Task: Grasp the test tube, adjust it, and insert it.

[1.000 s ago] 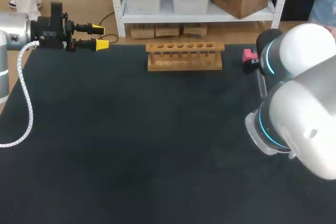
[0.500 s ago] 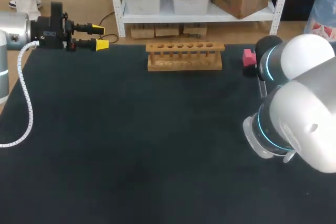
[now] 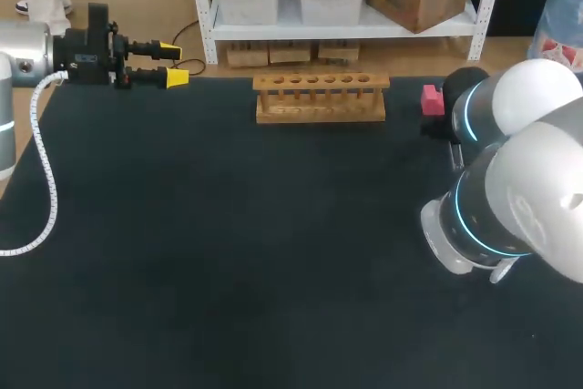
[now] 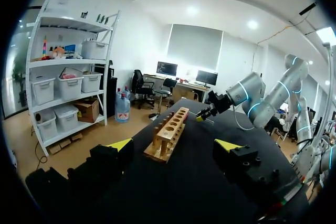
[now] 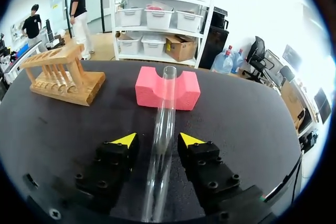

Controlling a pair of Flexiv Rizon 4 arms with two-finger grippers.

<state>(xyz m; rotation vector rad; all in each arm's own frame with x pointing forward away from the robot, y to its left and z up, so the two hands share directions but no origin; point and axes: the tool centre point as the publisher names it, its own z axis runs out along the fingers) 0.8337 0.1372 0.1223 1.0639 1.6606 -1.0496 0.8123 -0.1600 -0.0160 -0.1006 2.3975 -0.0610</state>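
A clear glass test tube (image 5: 164, 108) lies on the black table, its far end resting in the notch of a pink foam block (image 5: 147, 90). My right gripper (image 5: 157, 140) straddles the tube's near half, open, with a narrow gap on each side between the yellow-tipped fingers and the glass. In the head view the right arm hides this gripper. Only a short stretch of the tube (image 3: 455, 154) shows near the pink block (image 3: 432, 99). The wooden tube rack (image 3: 321, 97) stands at the table's far edge. My left gripper (image 3: 176, 62) hangs open and empty at the far left corner.
The rack (image 5: 63, 74) stands well off to the left of the pink block, with several empty holes. From the left wrist, the rack (image 4: 169, 135) lies straight ahead of the open fingers. Bare black tabletop (image 3: 273, 243) fills the middle and the front.
My right arm's large white link has shifted slightly to the right and higher in the head view. The left arm, the rack and the pink block have not moved.
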